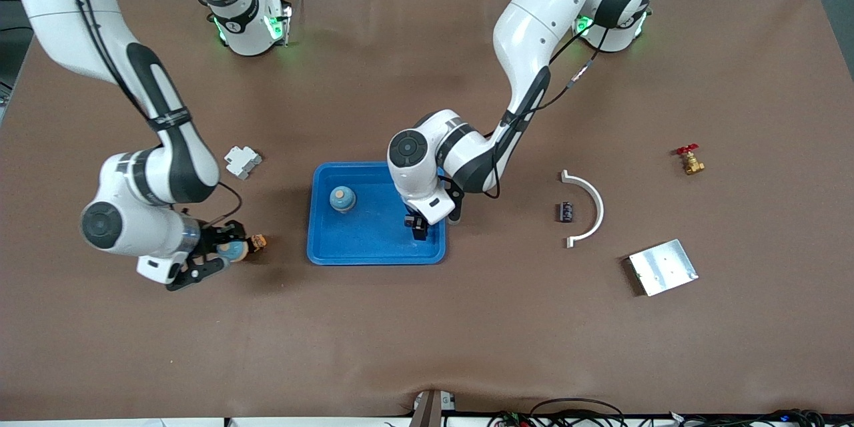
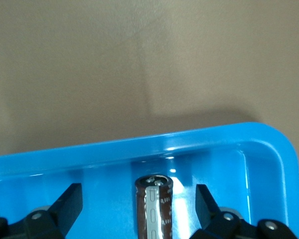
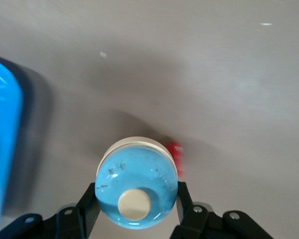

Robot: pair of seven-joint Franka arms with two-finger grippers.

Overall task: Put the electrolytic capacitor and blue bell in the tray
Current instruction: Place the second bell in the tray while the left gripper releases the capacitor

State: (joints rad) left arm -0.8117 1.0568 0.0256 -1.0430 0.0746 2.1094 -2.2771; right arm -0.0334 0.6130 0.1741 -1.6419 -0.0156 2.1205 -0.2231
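1. Front view: the blue tray (image 1: 375, 250) lies mid-tabletop (image 1: 427, 333). The left arm reaches down from its base and hangs its left tool (image 1: 418, 227) over the middle of the tray's end on the left arm's side. A blue bell (image 1: 342, 199) with a cream knob already sits inside the tray, toward the right arm's end. The right tool (image 1: 223, 255) is low over the tabletop just beside the tray at the right arm's end, clenched on a second blue bell (image 1: 233, 250); a small orange-brown object (image 1: 257, 241) lies just beside it. A white clip-like part (image 1: 242, 161) lies farther from the camera than that tool. Toward the left arm's end lie a white curved piece (image 1: 588, 208) with a small dark component (image 1: 566, 211) inside its arc, a silver metal plate (image 1: 663, 267) and a brass valve with a red handle (image 1: 690, 160).

2. Left wrist view: the left tool (image 2: 138, 204) stands released, its dark fingers (image 2: 68, 203) spread wide. Between them and apart from both is the electrolytic capacitor (image 2: 153, 206), a dark brown cylinder with a silver stripe, inside the tray (image 2: 199, 139) near the middle of one end.

3. Right wrist view: the right tool (image 3: 135, 206) is grasping the second blue bell (image 3: 137, 179) by its sides, knob facing the camera. The tabletop (image 3: 189, 64) is underneath, the tray's edge (image 3: 2, 134) shows at one side, and a red blur (image 3: 175, 155) peeks out past the bell.
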